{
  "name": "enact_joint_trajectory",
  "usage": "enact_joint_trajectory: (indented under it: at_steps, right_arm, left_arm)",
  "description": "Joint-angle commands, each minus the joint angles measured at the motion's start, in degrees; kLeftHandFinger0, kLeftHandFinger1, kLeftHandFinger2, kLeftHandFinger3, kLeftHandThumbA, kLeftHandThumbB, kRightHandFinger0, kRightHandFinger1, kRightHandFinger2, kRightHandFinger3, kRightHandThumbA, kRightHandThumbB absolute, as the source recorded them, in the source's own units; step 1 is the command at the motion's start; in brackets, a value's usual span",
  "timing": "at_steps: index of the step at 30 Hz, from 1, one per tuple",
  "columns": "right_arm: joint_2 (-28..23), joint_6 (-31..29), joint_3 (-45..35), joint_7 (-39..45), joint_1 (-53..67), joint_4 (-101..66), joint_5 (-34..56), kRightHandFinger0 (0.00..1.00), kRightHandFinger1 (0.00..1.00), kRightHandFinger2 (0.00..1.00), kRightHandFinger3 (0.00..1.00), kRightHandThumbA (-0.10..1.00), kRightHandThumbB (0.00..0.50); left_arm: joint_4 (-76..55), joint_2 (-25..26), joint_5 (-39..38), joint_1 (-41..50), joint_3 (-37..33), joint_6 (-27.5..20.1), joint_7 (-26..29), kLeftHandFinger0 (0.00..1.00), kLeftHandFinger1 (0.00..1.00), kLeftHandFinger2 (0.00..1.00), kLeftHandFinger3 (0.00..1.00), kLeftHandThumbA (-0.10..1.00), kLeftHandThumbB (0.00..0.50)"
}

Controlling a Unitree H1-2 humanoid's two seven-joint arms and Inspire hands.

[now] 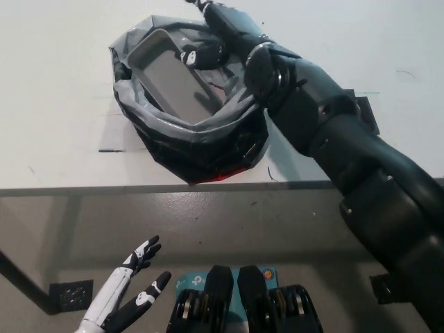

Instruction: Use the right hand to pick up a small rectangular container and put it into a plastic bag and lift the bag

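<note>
One small grey container (168, 78) lies inside the bag (186, 142), open side up and tilted, its long axis running from the bag's upper left toward its lower right. The bag is grey and black plastic, its mouth rolled open into a thick crumpled ring around the container, with a bit of red showing under its near edge. The black right robot hand (220, 36) reaches over the far right part of the bag's rim; one finger with a white tip curls down onto the container's upper right corner, while the rest of the robot hand extends past the bag toward the top edge of the view. It does not grip the container. Its arm stretches away from the bag to the lower right. The bag sits on a white surface (55, 83), close to that surface's near edge. A dark flat plate (366, 114) lies on the surface to the right of the bag, partly hidden by the arm. Well below the bag, past the surface's edge, the white left robot hand (128, 295) rests with fingers spread, holding nothing.
</note>
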Motion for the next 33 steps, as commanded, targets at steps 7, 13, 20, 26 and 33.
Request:
enact_joint_trajectory:
  at_steps: [7,13,20,26,33]
  right_arm:
    - [-4.98,-2.92,-1.88,-5.59,-2.1,-2.46,-3.27,1.0,1.0,1.0,1.0,0.8,0.383]
    - [-6.77,-2.39,-1.74,-7.82,-2.4,-1.21,-4.57,1.0,1.0,1.0,1.0,0.83,0.405]
    - [-7.25,-1.44,-2.68,-7.34,-0.52,-0.71,-4.32,1.0,1.0,1.0,1.0,0.75,0.42]
    - [-6.6,-0.56,-4.31,-5.71,0.65,0.11,-3.38,1.0,1.0,1.0,1.0,0.75,0.429]
    - [-5.95,1.72,-5.47,-3.06,1.49,1.2,-2.72,1.0,1.0,1.0,1.0,0.82,0.437]
  left_arm:
    - [-1.19,1.47,0.87,1.45,-0.03,-2.23,-0.6,1.0,1.0,1.0,1.0,0.82,0.146]
    - [-0.89,1.35,0.8,0.91,0.02,-1.94,-0.66,1.0,1.0,1.0,1.0,0.82,0.152]
    - [-1.02,1.66,1.11,1.17,-0.13,-2.19,-0.76,1.0,1.0,1.0,1.0,0.84,0.156]
    - [-1.45,1.57,0.92,0.71,0.04,-1.47,-0.81,1.0,1.0,1.0,1.0,0.83,0.156]
    - [-1.43,1.61,1.27,0.17,-0.07,-1.84,-0.77,1.0,1.0,1.0,1.0,0.83,0.152]
